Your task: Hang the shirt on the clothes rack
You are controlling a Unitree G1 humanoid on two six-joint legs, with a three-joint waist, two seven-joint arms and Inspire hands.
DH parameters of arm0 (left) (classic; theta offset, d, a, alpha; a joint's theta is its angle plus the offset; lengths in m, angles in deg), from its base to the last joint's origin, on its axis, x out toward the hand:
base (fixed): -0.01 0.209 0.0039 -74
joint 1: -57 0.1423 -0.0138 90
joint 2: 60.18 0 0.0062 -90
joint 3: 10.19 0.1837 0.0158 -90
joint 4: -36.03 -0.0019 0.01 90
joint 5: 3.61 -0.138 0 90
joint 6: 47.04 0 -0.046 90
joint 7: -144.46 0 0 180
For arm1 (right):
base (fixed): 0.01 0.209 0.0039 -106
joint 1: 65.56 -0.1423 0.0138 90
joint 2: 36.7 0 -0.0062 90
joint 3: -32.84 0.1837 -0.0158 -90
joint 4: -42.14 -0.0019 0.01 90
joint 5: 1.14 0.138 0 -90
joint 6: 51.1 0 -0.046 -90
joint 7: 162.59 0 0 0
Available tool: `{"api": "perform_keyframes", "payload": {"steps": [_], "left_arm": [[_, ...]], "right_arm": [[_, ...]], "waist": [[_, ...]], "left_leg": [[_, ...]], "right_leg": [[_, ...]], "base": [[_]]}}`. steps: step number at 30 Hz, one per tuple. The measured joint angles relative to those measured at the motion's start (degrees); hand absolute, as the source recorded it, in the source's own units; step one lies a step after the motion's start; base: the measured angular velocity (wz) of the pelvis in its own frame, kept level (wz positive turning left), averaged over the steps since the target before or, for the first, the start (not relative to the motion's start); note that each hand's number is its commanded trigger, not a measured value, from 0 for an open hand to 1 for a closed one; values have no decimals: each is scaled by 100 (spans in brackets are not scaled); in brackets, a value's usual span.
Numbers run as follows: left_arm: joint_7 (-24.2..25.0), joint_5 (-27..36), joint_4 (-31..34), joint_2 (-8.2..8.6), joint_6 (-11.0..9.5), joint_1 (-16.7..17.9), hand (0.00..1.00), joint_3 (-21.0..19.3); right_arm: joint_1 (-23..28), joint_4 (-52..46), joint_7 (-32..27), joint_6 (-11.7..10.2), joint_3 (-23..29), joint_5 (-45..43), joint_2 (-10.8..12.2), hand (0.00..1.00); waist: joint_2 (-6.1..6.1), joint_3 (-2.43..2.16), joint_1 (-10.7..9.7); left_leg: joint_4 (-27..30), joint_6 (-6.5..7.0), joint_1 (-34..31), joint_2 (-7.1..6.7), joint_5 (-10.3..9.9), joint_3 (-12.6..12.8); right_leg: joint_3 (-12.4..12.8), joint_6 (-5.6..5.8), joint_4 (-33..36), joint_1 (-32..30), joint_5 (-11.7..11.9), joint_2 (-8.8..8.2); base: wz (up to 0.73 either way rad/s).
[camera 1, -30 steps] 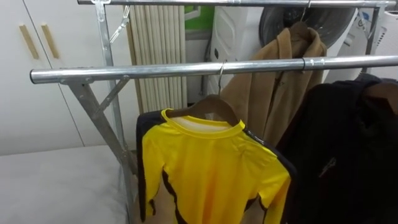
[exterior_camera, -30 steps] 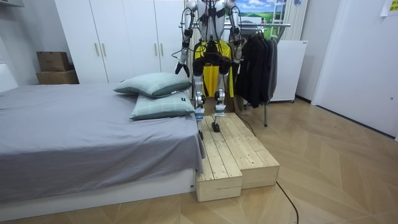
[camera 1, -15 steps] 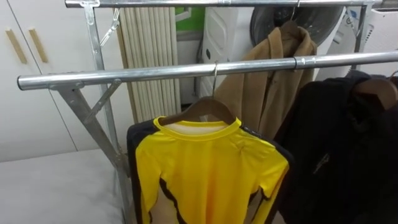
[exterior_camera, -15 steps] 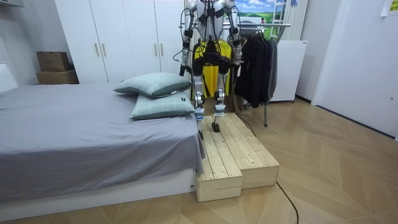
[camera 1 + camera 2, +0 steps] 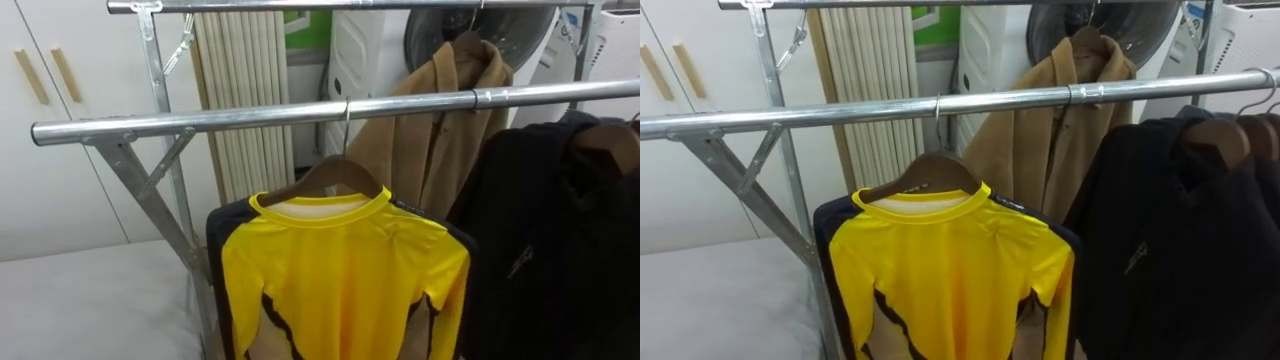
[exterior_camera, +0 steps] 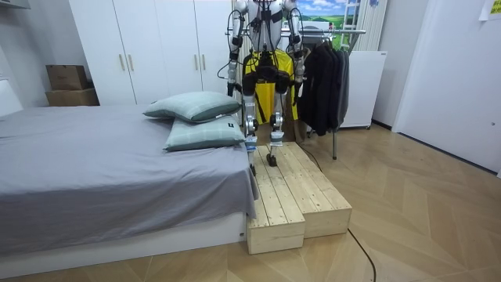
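Much bare rail [image 5: 150, 126] beside yellow shirt [image 5: 340, 270]

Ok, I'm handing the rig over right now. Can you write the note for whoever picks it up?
Left hand: down at the robot's side in the room view, too small to read its grip.
Right hand: the same, at the other side.
Yellow shirt: on a wooden hanger, hooked over the near rail, left of the black jacket. A brown coat hangs on the rail behind.
Robot: stands on the wooden platform, facing the rack.
Done: the shirt looks hung.
Left: probably just to step back, or to fetch another garment if there is one.
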Motion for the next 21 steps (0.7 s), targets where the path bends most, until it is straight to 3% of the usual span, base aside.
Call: {"api": "perform_keyframes", "payload": {"steps": [16,18,21], "left_arm": [[-165,20,-7,7,210,-70,0,13],[-180,330,-35,17,209,-22,0,26],[-175,823,-37,19,208,20,0,63]], "right_arm": [[-269,234,-107,240,-115,50,0,0],[-281,232,-105,241,-145,63,1,0],[-287,219,-102,239,-212,68,2,0]], "waist": [[3,14,4],[11,30,20],[7,20,29]], "left_leg": [[-2,2,16,2,-2,-28],[-14,4,13,8,-5,-50],[-10,-1,0,19,-7,-84]], "right_leg": [[-36,3,-5,19,-3,-4],[-125,-5,-13,29,-11,-16],[-181,-12,-32,39,-15,-20]], "base": [[0],[7],[8]]}}
